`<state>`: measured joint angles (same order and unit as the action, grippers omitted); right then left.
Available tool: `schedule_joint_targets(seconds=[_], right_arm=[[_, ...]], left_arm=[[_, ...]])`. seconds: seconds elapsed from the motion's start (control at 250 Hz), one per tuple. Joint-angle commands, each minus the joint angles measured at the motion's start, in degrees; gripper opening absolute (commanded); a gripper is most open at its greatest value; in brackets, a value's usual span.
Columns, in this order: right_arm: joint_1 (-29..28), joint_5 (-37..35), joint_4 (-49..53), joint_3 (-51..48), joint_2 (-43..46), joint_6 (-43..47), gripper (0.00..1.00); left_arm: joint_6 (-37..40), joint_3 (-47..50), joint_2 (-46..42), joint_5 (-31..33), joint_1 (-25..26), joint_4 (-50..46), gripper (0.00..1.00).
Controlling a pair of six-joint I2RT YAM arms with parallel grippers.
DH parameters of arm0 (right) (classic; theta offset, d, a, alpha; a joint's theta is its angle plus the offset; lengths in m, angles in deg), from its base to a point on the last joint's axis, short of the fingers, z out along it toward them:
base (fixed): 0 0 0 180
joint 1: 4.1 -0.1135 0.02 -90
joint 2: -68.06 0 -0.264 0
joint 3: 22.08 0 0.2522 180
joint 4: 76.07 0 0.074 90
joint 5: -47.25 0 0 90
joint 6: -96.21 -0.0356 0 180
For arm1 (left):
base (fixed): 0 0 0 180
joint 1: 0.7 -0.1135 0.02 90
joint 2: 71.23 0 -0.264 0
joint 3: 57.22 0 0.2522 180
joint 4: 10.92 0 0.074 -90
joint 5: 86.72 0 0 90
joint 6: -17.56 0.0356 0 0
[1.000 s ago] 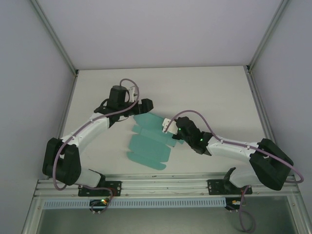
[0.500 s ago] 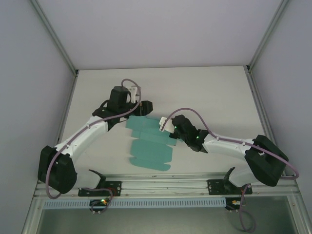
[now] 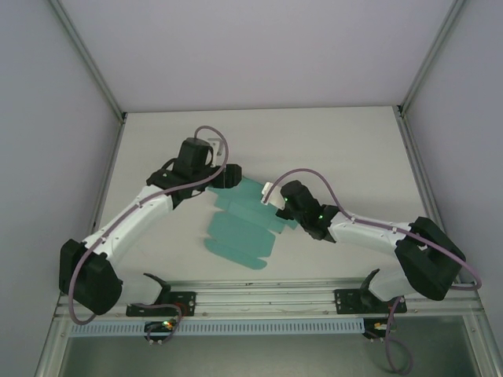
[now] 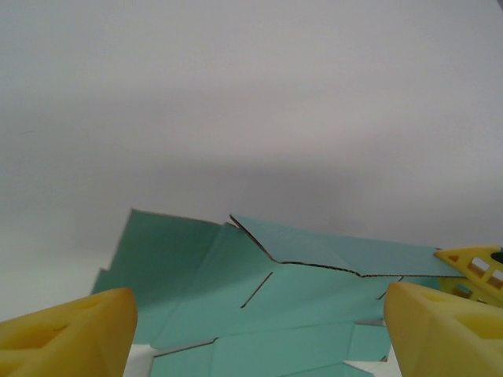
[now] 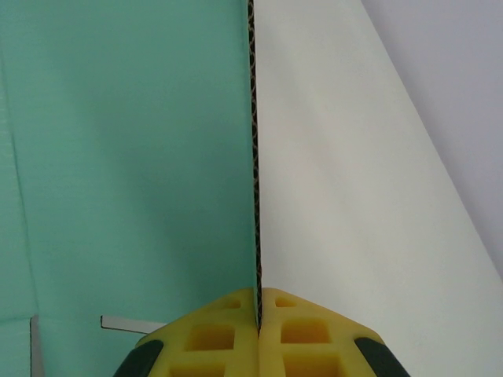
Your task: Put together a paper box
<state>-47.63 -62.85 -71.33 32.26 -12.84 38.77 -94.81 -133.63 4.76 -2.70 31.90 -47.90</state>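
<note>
Right hand pinches paper box edge; left hand wide, box just ahead.

Die-cut teal paper box sheet lying between two arms on a white table.
The sheet lies mostly flat near the table's front edge, flaps spread. The left gripper is at its far left corner, and the right gripper meets its right edge. Grey walls enclose the table.

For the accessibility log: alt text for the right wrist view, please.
The right gripper is shut on the edge of the teal paper box, seen edge-on as a thin dark line. Teal card spreads left of it, pale table right.
</note>
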Motion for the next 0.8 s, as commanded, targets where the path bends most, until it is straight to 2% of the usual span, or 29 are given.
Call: schedule_joint_targets(seconds=[0.0,0.451,0.551,0.707,0.795], right_arm=[[-0.1,0.8,1.4,1.3,0.3,-1.3,0.0],[0.4,0.4,1.2,1.3,0.5,-2.1,0.0],[1.4,0.3,1.2,2.1,0.1,-4.7,0.0],[1.9,-0.7,0.5,3.3,-0.9,-6.5,0.0],[1.8,1.5,-0.5,3.2,-1.1,-7.0,0.0]], left_arm=[[2.1,-2.3,0.1,-2.5,0.3,0.3,0.82],[5.9,-8.2,9.4,-12.8,1.7,1.1,0.74],[4.2,-6.7,8.6,-14.3,3.1,1.0,0.71],[-0.2,-1.8,6.4,-13.8,5.3,4.4,0.73],[-2.2,0.4,6.5,-15.4,5.4,8.1,0.71]])
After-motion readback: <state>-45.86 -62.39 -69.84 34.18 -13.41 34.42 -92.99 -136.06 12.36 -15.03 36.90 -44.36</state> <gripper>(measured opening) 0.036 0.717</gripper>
